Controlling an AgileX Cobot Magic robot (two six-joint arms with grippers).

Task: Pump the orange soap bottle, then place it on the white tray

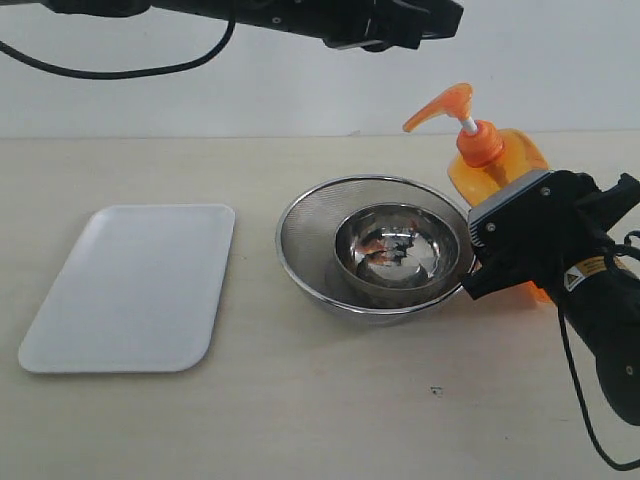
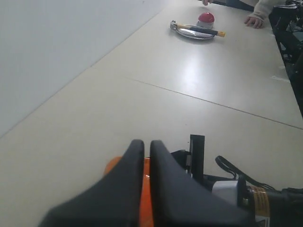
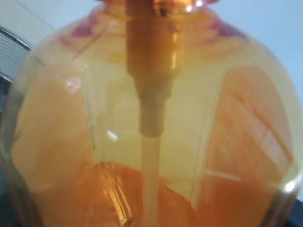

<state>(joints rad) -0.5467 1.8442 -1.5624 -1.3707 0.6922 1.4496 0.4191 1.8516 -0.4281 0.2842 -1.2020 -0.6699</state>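
Observation:
The orange soap bottle [image 1: 505,160] is held tilted at the right, just behind a steel mesh strainer. Its pump head [image 1: 440,105] is up with the white stem showing. My right gripper [image 1: 510,250] is closed round the bottle's lower body. The bottle [image 3: 151,118] fills the whole right wrist view, so the fingers there are hidden. My left gripper [image 2: 147,144] is shut and empty, high above the bottle, with the orange pump head [image 2: 113,165] just below its fingers. That gripper [image 1: 400,25] hangs at the top edge of the exterior view. The white tray [image 1: 130,285] lies flat at the left.
A round mesh strainer [image 1: 300,235] with a steel bowl [image 1: 400,245] inside it sits between the tray and the bottle, touching the right gripper's side. Farther along the table lie a plate with a red object [image 2: 203,23] and a person's hand [image 2: 255,21].

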